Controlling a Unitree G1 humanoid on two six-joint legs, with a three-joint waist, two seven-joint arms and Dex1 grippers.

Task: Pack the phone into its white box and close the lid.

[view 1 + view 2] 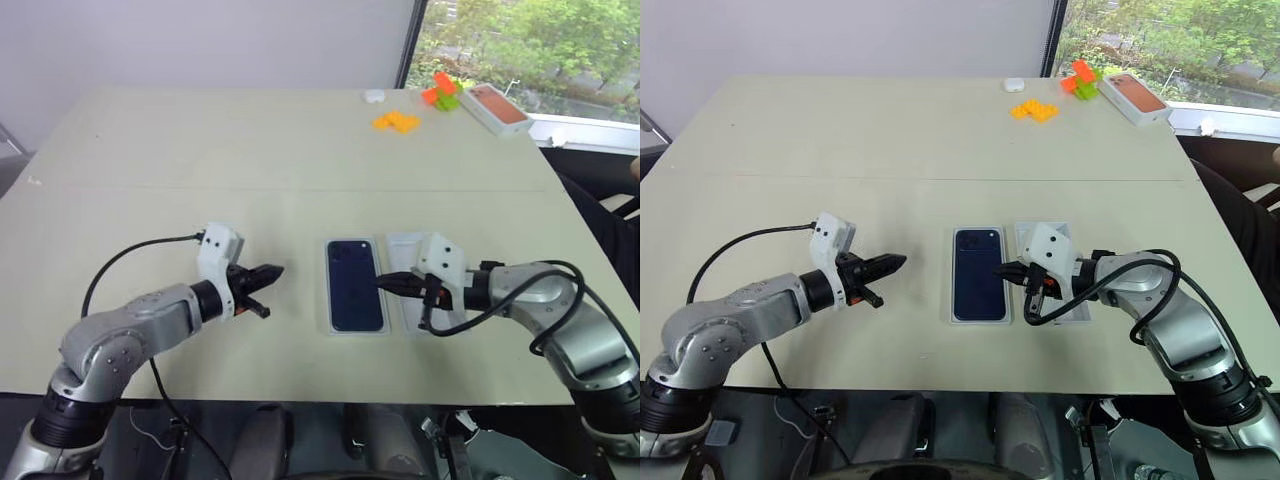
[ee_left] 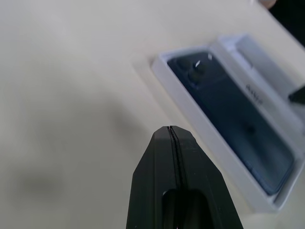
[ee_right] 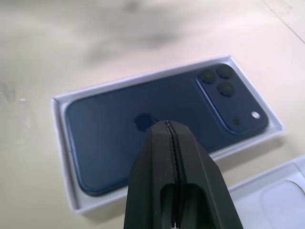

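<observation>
The dark navy phone (image 1: 355,285) lies face down inside the shallow white box (image 1: 327,300) near the table's front middle, camera bump at the far end. Just right of the box sits the lid (image 1: 405,245), open side up, with a thin white insert (image 3: 281,202) lying in it. My right gripper (image 1: 382,282) is shut and empty. It reaches over the lid from the right, and its tips hover at the phone's right edge. My left gripper (image 1: 275,271) is also shut and empty, pointing at the box from the left with a gap of bare table between them.
At the table's far right corner stand a box with an orange-red top (image 1: 498,108), orange bricks (image 1: 396,121), orange and green blocks (image 1: 442,92) and a small white object (image 1: 375,96). The table's front edge runs just below the arms.
</observation>
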